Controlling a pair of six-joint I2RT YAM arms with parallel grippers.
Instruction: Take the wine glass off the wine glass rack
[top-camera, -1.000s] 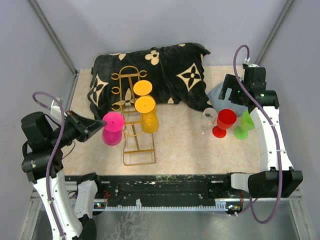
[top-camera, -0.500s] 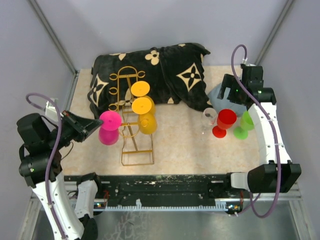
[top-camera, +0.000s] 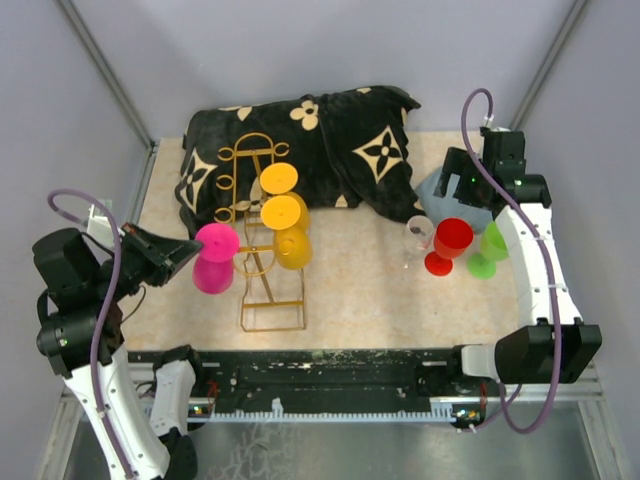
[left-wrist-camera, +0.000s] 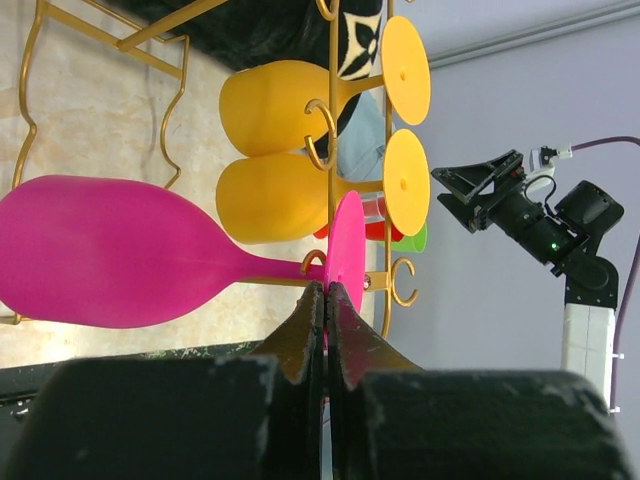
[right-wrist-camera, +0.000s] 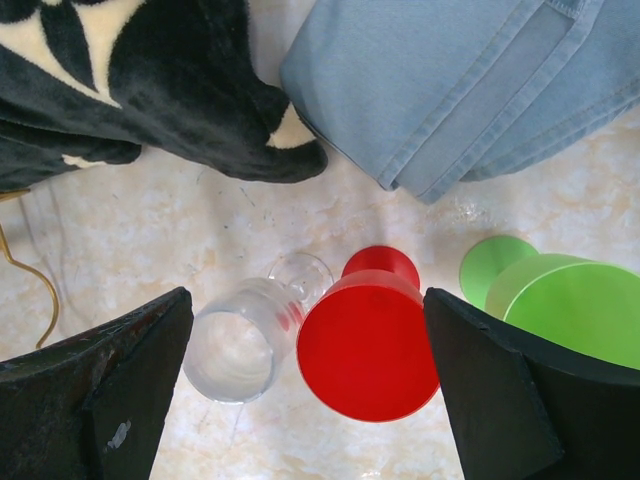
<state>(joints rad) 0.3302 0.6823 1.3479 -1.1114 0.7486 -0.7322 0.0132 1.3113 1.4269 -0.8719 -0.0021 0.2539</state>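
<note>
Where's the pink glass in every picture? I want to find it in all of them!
Top external: the pink wine glass is left of centre, between the left gripper and the gold rack.
Left wrist: it lies sideways across the left half, its foot pinched in the shut gripper.
Right wrist: not in it.
Shared landmark: the black floral cloth shows in all three.

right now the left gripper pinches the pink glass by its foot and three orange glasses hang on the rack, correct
Not quite: two orange glasses hang on the wine glass rack, not three, as the left wrist view shows. The left gripper does pinch the pink glass by its foot.
</note>
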